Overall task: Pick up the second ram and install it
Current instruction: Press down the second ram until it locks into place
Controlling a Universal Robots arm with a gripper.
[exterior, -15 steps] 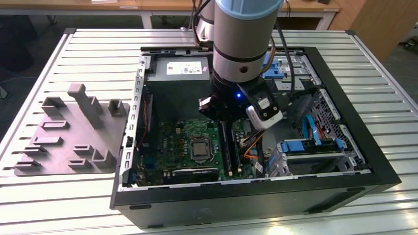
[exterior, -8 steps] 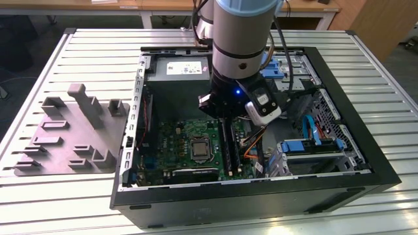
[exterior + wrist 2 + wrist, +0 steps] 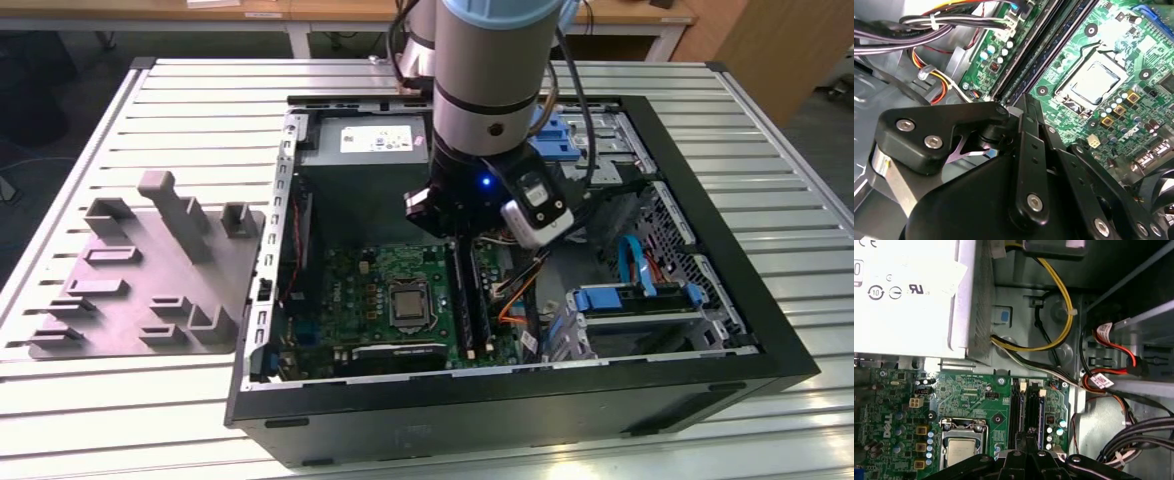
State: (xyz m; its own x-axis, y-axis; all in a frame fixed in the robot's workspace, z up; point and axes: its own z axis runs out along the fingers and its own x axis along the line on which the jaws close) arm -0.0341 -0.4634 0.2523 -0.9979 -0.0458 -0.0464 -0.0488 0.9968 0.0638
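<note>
The second ram [image 3: 463,300], a long, thin, flat dark stick, is lying edge-on among the long black plastic slot rails [image 3: 1017,410] on the green circuit board [image 3: 367,290]. It is running straight out from under the black gripper [image 3: 458,232]. In the first wrist view the stick [image 3: 1029,412] is showing as a narrow dark strip between the rails, with small ivory latches [image 3: 1023,386] sitting at the far ends. Its near end is disappearing beneath the gripper [image 3: 1026,442], and its chips are too dark to pick out.

The fingers [image 3: 1019,452] are meeting over the rails, but their black tips are merging with the dark slots. They are standing close together, but I cannot tell whether they are fully shut, or whether they are gripping the stick.

In the second wrist view the matte black links of the gripper [image 3: 1021,100], studded with silver screws, are blocking much of the board. Past them the square silver processor socket [image 3: 1089,82] is gleaming inside its metal frame.

The open black metal computer case [image 3: 747,330] is resting on a ribbed silver surface [image 3: 787,150]. A grey power-supply box [image 3: 360,145] is sitting at the case's far end. Yellow, black and red cables [image 3: 1064,315] are looping along the bare grey steel wall. On the exterior view's left, a grey moulded fixture tray [image 3: 134,300] with upright posts is lying on the surface, beside the case.
</note>
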